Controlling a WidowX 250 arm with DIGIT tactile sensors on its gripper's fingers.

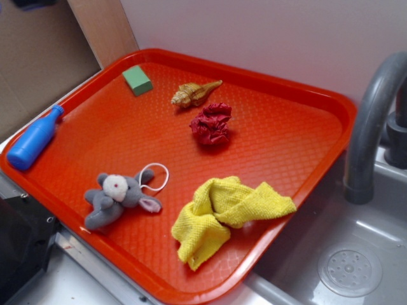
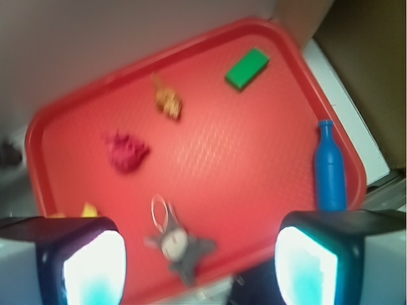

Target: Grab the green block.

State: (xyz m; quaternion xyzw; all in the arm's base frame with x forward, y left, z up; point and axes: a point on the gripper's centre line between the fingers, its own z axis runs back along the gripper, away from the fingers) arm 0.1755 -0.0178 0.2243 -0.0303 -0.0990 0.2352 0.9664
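Observation:
The green block [image 1: 137,79] lies flat near the far left corner of the red tray [image 1: 305,121]; in the wrist view the green block [image 2: 247,68] sits at the upper right of the tray [image 2: 267,159]. My gripper [image 2: 200,260] hangs high above the tray's near edge, far from the block. It is open, its two fingers wide apart with nothing between them, and a pale pad [image 2: 95,270] shows on each. The gripper barely appears in the exterior view.
On the tray lie a golden seashell toy [image 1: 194,94], a crumpled red cloth [image 1: 212,124], a grey stuffed mouse [image 1: 121,197], a yellow towel [image 1: 222,213] and a blue bottle [image 1: 35,137] at the left rim. A grey faucet [image 1: 372,114] and sink [image 1: 343,254] stand to the right.

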